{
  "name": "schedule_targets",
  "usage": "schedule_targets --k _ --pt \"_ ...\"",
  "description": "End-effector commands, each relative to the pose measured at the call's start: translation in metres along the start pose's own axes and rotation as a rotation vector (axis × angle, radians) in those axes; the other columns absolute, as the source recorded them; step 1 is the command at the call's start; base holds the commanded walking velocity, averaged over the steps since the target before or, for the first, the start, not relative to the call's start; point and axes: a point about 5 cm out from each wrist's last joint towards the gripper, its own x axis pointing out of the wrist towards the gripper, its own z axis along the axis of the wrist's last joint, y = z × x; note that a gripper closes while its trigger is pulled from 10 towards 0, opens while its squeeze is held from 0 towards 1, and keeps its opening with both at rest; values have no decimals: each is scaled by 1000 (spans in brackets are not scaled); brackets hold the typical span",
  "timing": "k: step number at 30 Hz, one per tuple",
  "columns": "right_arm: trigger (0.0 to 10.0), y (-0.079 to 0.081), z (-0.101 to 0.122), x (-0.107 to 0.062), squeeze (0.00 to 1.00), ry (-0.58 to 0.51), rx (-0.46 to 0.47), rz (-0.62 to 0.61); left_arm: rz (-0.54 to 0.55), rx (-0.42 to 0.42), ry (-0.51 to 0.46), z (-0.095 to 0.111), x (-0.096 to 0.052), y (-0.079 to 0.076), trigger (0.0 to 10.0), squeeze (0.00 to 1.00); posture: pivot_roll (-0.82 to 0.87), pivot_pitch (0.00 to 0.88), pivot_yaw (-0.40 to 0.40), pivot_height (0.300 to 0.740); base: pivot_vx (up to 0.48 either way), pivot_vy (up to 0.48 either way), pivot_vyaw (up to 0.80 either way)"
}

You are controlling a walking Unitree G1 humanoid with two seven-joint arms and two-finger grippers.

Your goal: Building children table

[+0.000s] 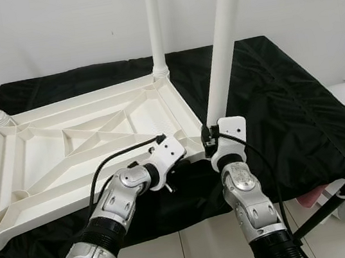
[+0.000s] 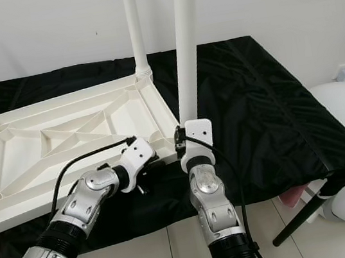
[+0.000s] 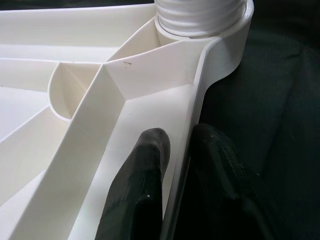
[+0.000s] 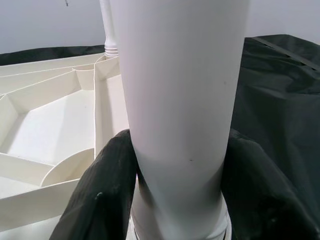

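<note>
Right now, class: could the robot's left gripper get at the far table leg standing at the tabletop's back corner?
Probably not at once: the left gripper is clamped on the tabletop rim, and the far leg stands across the upturned tabletop, so it must first let go.

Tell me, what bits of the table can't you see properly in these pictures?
- Tops of the two upright legs: cut off by the upper edge of both eye views.
- Near-left corner of the tabletop: cut off by the eye views' left edge.
- Foot of the leg in the right claw: hidden by its fingers.
- Left claw: pinches the tabletop's rim, covering it.
</note>
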Motion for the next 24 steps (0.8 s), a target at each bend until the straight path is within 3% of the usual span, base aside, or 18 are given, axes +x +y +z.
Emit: schedule_targets --k 1,7,15,22,23,24 --pt "10000 -15 -8 1 1000 44 2 -60 -143 32 -9 3 11 -23 10000 0 -109 76 46 740 0 0 0" --pt "10000 -19 -10 0 1000 38 -2 -10 -144 29 -12 3 12 -24 10000 0 -113 75 46 740 0 0 0" --pt "10000 -27 -16 -3 1000 17 -15 166 -147 28 -15 4 13 -26 10000 0 -111 67 41 740 0 0 0" --pt "10000 -50 -10 7 1000 -3 -25 261 -143 29 -13 3 13 -26 10000 0 -110 63 40 740 0 0 0" --pt "10000 -54 -9 9 0 -1 -27 285 -144 30 -13 3 13 -26 10000 0 -110 63 40 740 0 0 0" --pt "10000 -54 -9 9 0 -1 -27 285 -144 30 -13 3 13 -26 10000 0 -110 63 40 740 0 0 0"
